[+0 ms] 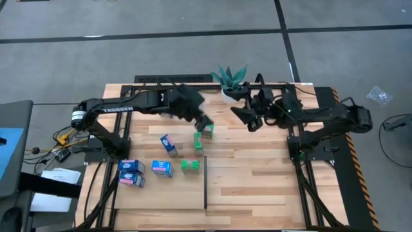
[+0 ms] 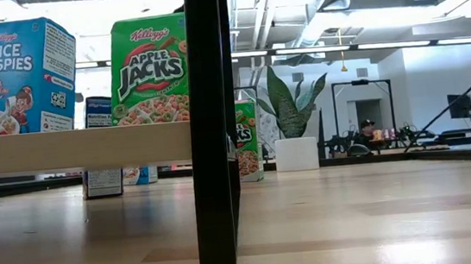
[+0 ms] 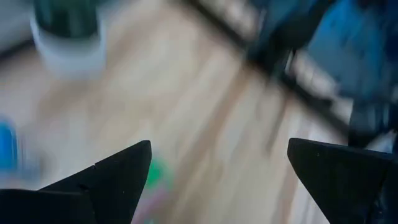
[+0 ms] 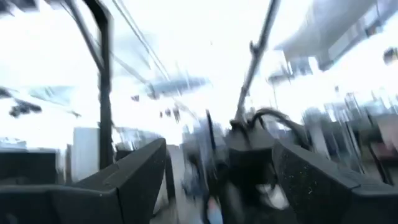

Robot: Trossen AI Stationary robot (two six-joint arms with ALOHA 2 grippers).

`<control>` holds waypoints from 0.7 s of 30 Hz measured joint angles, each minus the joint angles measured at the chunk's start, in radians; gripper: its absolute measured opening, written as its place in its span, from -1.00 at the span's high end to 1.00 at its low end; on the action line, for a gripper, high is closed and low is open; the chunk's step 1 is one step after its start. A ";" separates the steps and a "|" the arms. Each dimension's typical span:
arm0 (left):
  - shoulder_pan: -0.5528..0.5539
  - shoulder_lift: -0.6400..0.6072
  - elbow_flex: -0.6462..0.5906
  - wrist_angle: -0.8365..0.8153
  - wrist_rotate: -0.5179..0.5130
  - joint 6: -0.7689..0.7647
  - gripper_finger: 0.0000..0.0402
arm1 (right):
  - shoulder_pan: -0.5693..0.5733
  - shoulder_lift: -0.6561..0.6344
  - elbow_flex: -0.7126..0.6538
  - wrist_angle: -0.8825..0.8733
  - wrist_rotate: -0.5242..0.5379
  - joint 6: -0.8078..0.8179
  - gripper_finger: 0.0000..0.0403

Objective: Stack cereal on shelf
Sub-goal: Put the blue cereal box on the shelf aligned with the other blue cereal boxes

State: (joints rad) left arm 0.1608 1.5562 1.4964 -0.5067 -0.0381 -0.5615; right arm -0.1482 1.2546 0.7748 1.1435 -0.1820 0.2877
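Several small cereal boxes stand on the light-wood table: blue ones (image 1: 168, 144) (image 1: 131, 166) (image 1: 162, 168) and green ones (image 1: 190, 166) (image 1: 198, 143) (image 1: 207, 131). In the low view a blue Rice Krispies box (image 2: 13, 75) and a green Apple Jacks box (image 2: 150, 71) stand upright on the shelf plank (image 2: 72, 149). My left gripper (image 1: 202, 122) hangs open well above the farthest green box, nothing between its fingers (image 3: 118, 180). My right gripper (image 1: 250, 120) is open near the plant and tipped upward toward the room, its fingers (image 4: 130, 180) bare.
A potted green plant (image 1: 230, 80) stands at the table's far edge between the arms. A thin black divider strip (image 1: 206, 183) runs toward the near edge; up close it shows as a black post (image 2: 213, 125). Bare planks lie at the near right. A person sits far off in the room (image 2: 366, 132).
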 joint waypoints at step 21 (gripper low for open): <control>-0.001 0.000 0.001 0.233 -0.152 0.031 -0.83 | 0.077 0.162 0.146 0.212 0.056 -0.058 -0.58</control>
State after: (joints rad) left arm 0.1600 1.5562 1.4979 -0.2737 -0.1903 -0.5308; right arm -0.0713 1.4166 0.9212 1.3557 -0.1262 0.2295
